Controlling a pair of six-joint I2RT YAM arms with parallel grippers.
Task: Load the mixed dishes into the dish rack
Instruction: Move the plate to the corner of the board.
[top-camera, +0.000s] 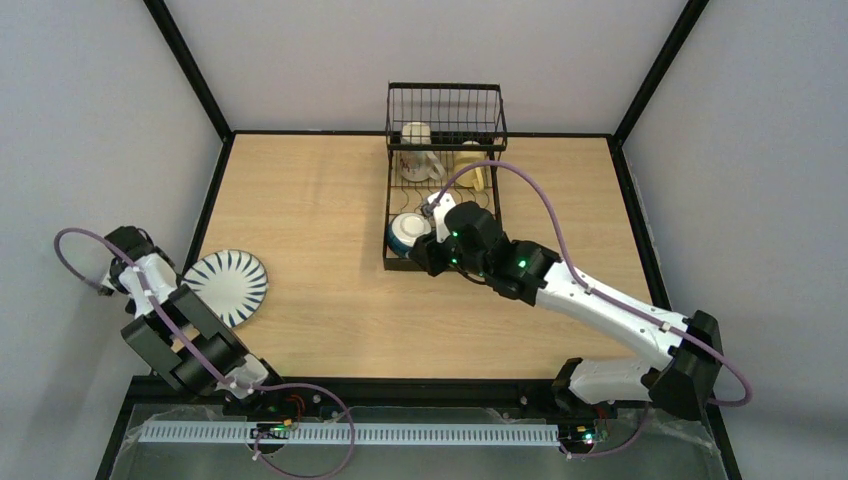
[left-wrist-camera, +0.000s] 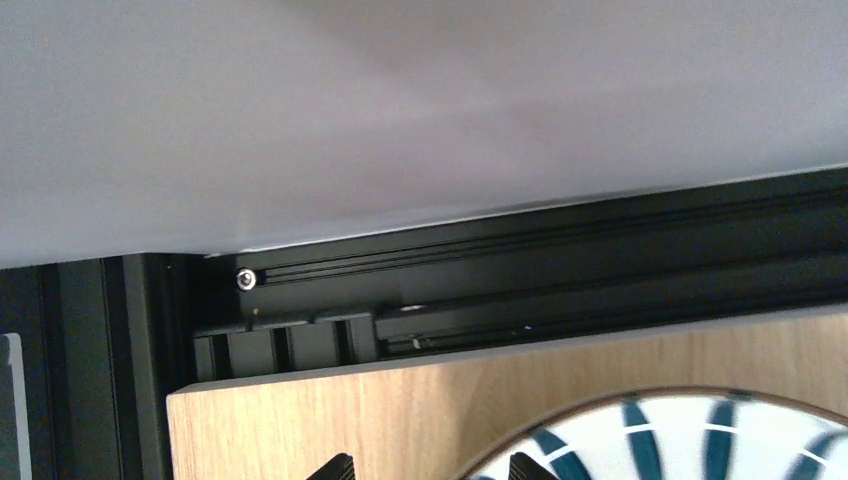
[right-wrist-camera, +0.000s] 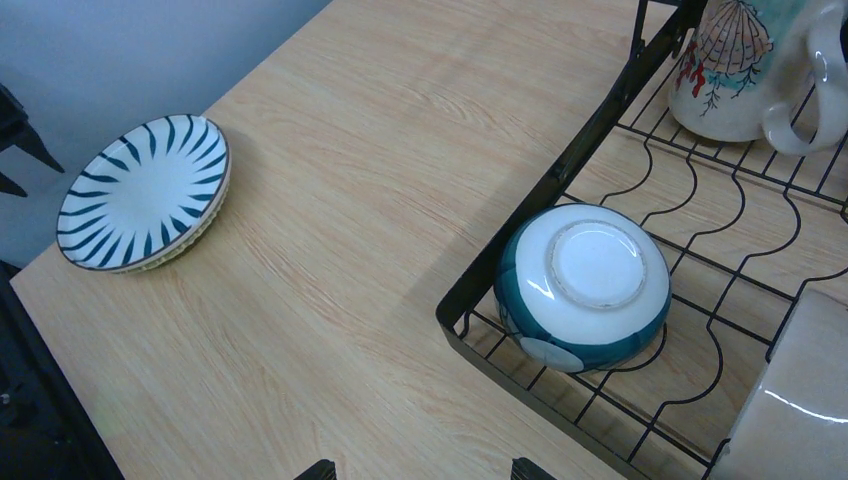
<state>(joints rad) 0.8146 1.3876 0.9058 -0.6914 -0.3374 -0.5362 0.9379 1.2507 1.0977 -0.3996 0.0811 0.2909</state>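
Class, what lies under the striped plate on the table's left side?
A yellowish rim of another plate peeks out beneath the striped plate, resting on the table. Its face, and whether more plates lie below, are covered.

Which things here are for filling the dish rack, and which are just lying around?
For the job: rack, striped plate, upside-down bowl, shell mug, yellow mug.

Just there: purple cable, white slotted strip, black frame.
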